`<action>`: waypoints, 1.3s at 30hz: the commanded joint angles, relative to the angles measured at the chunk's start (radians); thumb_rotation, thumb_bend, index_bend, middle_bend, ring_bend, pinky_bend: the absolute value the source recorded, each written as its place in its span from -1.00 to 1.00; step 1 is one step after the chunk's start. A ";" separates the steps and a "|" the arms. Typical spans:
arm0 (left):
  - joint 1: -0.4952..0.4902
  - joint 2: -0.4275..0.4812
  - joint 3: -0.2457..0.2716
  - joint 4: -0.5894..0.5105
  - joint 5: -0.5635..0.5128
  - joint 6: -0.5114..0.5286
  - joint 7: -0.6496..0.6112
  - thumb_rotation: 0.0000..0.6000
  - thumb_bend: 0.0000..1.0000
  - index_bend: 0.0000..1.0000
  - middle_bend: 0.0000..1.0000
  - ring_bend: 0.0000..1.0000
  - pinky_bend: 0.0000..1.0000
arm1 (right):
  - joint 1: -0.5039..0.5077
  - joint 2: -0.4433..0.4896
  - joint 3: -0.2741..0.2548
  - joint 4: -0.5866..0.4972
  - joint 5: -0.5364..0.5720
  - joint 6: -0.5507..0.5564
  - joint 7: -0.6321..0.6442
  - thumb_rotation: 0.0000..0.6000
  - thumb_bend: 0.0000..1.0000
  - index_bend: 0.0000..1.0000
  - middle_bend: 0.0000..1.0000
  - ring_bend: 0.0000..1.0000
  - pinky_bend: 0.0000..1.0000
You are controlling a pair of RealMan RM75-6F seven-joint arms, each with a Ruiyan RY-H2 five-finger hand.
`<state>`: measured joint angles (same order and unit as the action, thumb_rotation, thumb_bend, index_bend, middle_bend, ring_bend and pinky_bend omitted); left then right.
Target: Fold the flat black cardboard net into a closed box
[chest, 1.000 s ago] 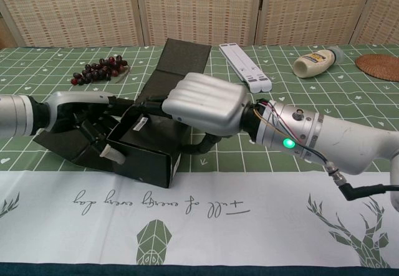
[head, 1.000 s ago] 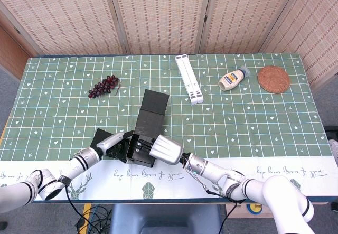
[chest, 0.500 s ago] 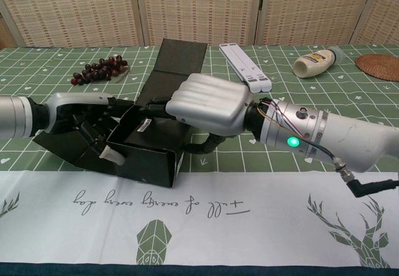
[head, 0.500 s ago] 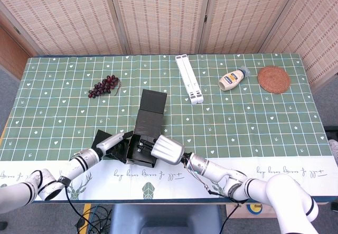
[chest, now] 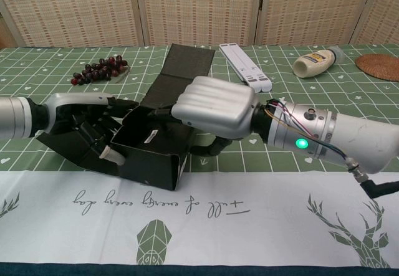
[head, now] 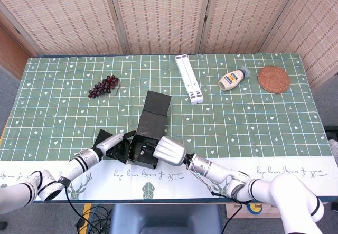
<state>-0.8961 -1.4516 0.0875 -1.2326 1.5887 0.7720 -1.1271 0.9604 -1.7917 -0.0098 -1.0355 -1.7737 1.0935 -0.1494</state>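
The black cardboard box [chest: 153, 154], half folded with its lid flap lying flat behind, sits near the table's front edge; it looks light, stiff along panels and floppy at creases, best held by wall edges and pressed at folds. The left hand [chest: 93, 126] grips its left wall, the right hand [chest: 215, 109] curls over its right wall and rim. Beyond it: grapes [head: 103, 85], a white stand [head: 189, 78], a squeeze bottle [head: 233, 78] with unreadable label; upside-down script on the tablecloth [chest: 187, 220] is illegible.
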 commanded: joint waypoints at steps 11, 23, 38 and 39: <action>0.004 0.006 -0.003 -0.014 0.000 0.010 0.008 1.00 -0.81 -0.73 -0.62 0.08 0.38 | 0.031 0.048 -0.003 -0.059 0.000 -0.075 -0.039 1.00 -0.13 -0.33 -0.21 0.45 1.00; 0.009 0.010 -0.004 -0.026 -0.004 0.011 0.012 1.00 -0.81 -0.73 -0.62 0.08 0.38 | 0.045 0.082 -0.001 -0.095 -0.006 -0.085 -0.026 1.00 0.13 0.20 0.23 0.53 1.00; 0.026 0.016 -0.022 -0.047 -0.024 0.034 0.058 1.00 -0.81 -0.82 -0.71 0.09 0.38 | 0.028 0.128 -0.003 -0.125 0.027 -0.126 -0.110 1.00 -0.13 -0.51 -0.50 0.47 1.00; 0.028 0.017 -0.024 -0.050 -0.026 0.037 0.064 1.00 -0.81 -0.84 -0.76 0.09 0.38 | 0.024 0.129 0.001 -0.126 0.035 -0.130 -0.122 1.00 -0.15 -0.67 -0.61 0.45 1.00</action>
<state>-0.8706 -1.4363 0.0656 -1.2791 1.5654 0.8058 -1.0671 0.9929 -1.6661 -0.0157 -1.1581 -1.7541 0.9726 -0.2508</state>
